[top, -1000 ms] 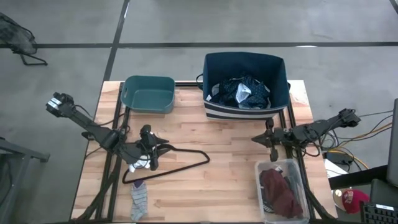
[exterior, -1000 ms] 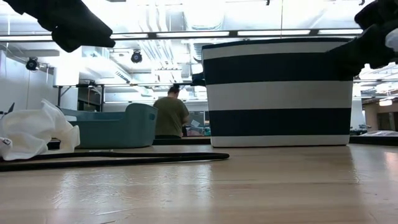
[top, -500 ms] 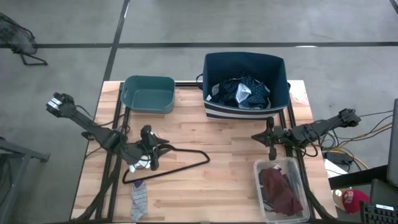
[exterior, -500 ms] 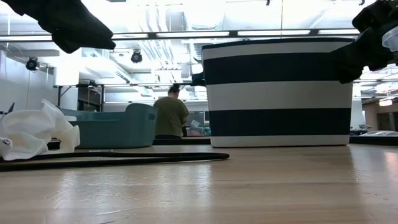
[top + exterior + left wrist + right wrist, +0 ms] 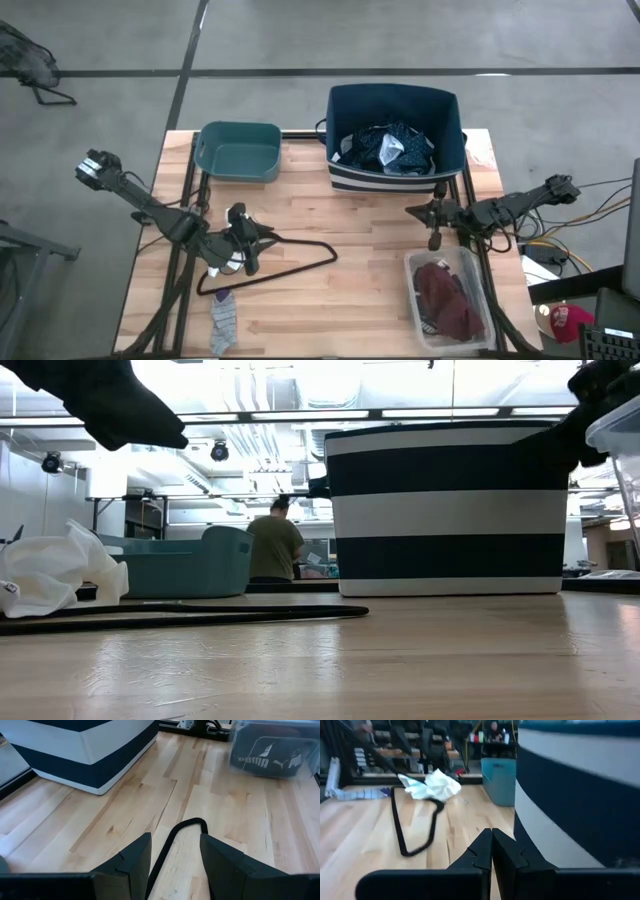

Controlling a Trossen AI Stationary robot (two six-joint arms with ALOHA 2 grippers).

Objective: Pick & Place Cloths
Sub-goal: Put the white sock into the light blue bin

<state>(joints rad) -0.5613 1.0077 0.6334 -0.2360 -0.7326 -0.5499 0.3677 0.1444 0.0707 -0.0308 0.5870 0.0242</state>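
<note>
The left gripper (image 5: 247,262) hangs near the bench's left edge, its jaws parted and empty over the black hanger (image 5: 285,268), beside a white cloth (image 5: 228,264). The right gripper (image 5: 433,239), pressed shut on nothing, sits by the right edge above the clear bin (image 5: 412,272) holding maroon cloth (image 5: 448,303). Navy patterned cloths (image 5: 392,148) fill the striped basket (image 5: 390,177) at the far edge.

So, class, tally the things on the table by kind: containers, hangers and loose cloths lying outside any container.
Containers: 3, the teal tub, striped basket, clear bin.
Hangers: 1, black hanger.
Loose cloths: 2, white cloth, grey sock.
Total: 6
</note>
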